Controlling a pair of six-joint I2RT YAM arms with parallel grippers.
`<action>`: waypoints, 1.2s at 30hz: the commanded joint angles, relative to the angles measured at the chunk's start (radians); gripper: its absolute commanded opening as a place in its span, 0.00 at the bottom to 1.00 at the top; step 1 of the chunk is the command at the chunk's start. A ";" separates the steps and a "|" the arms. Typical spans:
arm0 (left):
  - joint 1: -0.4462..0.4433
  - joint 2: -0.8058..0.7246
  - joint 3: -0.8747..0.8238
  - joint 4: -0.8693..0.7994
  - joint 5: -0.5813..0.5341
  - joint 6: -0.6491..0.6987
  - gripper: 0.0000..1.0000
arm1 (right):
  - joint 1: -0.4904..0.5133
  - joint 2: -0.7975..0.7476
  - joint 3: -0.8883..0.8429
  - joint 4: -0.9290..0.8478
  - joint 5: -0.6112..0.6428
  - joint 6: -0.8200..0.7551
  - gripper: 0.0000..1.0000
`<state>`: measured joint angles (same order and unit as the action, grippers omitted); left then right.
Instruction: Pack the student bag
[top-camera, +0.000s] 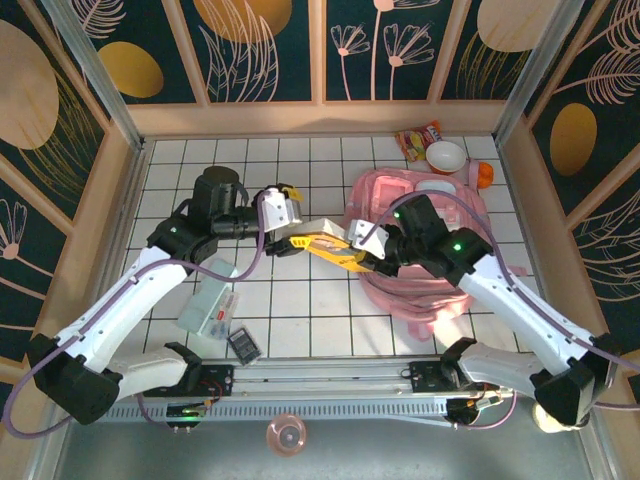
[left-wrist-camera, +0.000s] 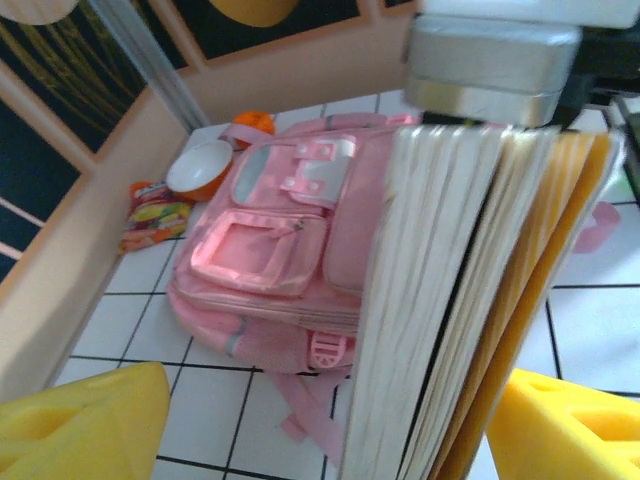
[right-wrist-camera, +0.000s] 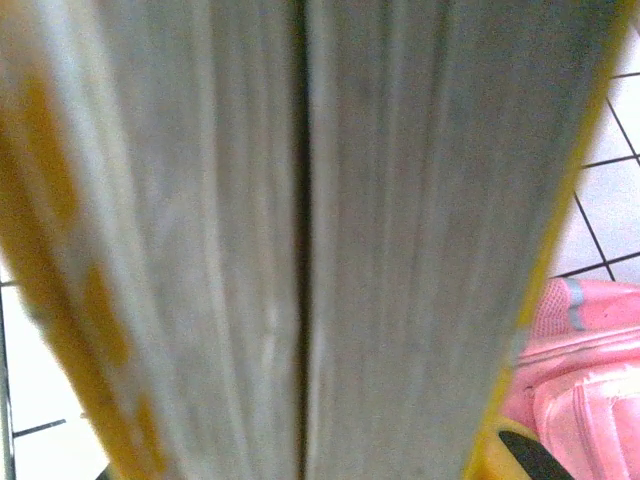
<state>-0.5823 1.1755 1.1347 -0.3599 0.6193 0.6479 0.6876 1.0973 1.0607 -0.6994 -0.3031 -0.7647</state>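
Soft pink fabric student bag (left-wrist-camera: 262, 250) lies toward the right edge of the tiled worktop (top-camera: 300, 310); right tool (top-camera: 355, 248) clamps a thick, yellow-covered book (left-wrist-camera: 450, 300), its pale pages between the wide-spread yellow fingers (left-wrist-camera: 80, 420) of the left tool (left-wrist-camera: 330, 400).

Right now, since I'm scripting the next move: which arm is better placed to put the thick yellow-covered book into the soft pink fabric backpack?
Right. The right gripper is shut on the thick yellow-covered book beside the soft pink fabric backpack; the left gripper stands open around the book, not gripping.
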 joint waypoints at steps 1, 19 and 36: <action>-0.040 0.024 -0.020 -0.051 0.030 0.071 0.80 | 0.015 0.027 0.074 0.015 -0.004 -0.083 0.00; -0.045 -0.107 -0.404 0.807 0.158 -0.616 0.00 | -0.474 -0.387 -0.378 0.645 -0.625 0.437 0.67; -0.044 -0.018 -0.401 1.287 0.317 -0.969 0.00 | -0.653 -0.422 -0.591 1.158 -1.009 1.010 0.69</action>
<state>-0.6304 1.1461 0.6853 0.7185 0.8936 -0.2279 0.0387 0.6441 0.4622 0.3546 -1.1835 0.1463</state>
